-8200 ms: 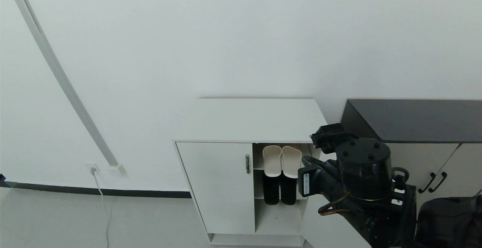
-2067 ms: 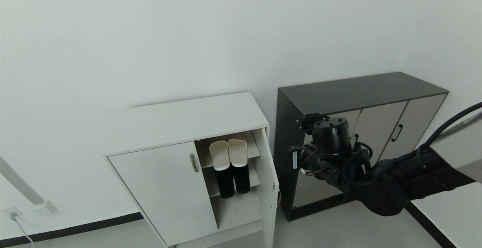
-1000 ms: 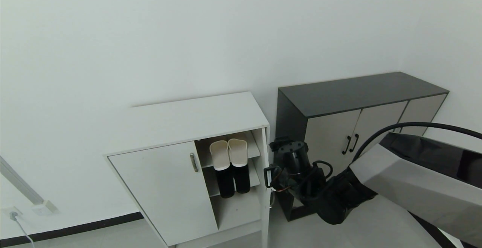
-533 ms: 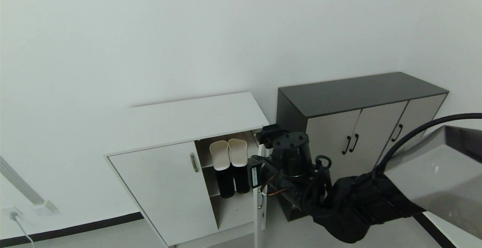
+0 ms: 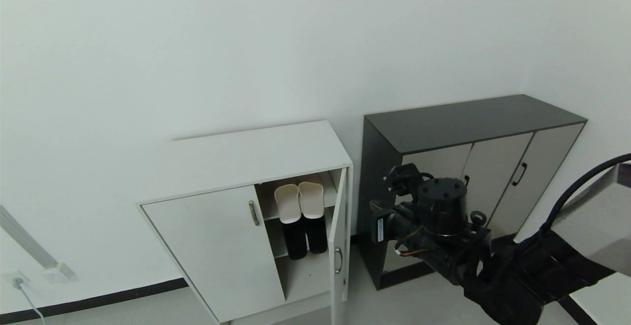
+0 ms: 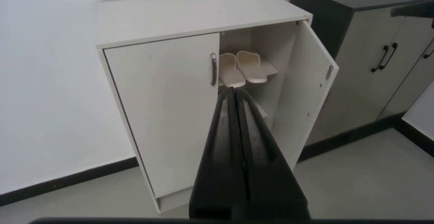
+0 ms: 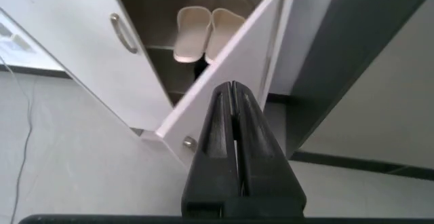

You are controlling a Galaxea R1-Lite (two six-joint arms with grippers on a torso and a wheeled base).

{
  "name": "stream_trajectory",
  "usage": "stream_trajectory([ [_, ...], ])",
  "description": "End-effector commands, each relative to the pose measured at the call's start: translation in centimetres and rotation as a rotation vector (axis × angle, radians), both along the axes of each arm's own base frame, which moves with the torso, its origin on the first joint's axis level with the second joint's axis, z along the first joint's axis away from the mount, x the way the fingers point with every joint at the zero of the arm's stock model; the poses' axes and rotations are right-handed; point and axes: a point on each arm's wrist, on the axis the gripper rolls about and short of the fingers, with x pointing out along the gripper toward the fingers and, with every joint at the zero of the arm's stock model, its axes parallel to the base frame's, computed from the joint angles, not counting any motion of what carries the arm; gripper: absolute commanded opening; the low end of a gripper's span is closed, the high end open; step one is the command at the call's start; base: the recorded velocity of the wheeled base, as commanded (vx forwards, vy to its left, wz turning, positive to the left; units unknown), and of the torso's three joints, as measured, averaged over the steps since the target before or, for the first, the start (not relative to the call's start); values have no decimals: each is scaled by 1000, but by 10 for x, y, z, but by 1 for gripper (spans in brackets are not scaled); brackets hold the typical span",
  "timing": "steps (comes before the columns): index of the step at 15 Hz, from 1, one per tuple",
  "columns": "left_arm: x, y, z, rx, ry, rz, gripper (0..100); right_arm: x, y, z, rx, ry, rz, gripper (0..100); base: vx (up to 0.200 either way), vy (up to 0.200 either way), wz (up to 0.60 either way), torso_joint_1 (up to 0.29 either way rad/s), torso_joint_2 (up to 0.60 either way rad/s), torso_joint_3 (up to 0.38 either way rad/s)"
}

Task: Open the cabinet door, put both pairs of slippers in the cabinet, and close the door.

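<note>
Item: a white two-door wooden cabinet (image 5: pixel 256 155) stands against the white wall on a grey floor. Its left door (image 5: pixel 217 251) is closed, with a slim metal handle (image 5: pixel 253 213) near its inner edge. Its right door (image 5: pixel 339 226) stands open, hinged on the cabinet's right side and swung out about square to the front, so the head view sees it nearly edge-on.

Contents: a pair of white slippers (image 5: pixel 299 200) lies side by side on the upper shelf of the open compartment. A pair of black slippers (image 5: pixel 305 238) sits directly below, on the middle shelf. The bottom shelf (image 5: pixel 308 278) shows bare white board.

Right gripper (image 7: pixel 232 87): the jaws are pressed together, holding nothing. In the right wrist view they point at the outer face of the open door; whether they touch it cannot be told. In the head view the right arm (image 5: pixel 434 226) stands between the open door and a dark grey cabinet with pale doors (image 5: pixel 468 120), just right of the white one.

Left gripper (image 6: pixel 234 94): the jaws are together and empty, set back from the cabinet front and pointing at the white slippers.
</note>
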Motion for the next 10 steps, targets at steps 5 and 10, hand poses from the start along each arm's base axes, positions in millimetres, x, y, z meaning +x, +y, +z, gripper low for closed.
stream_trajectory([
  [5,0,0,0,0,1,0,0,15,-19,-47,-60,93,-24,0,0,0,600,4,2,4],
  [10,0,0,0,0,1,0,0,23,-33,-34,15,-11,-48,0,0,0,120,1,3,0],
])
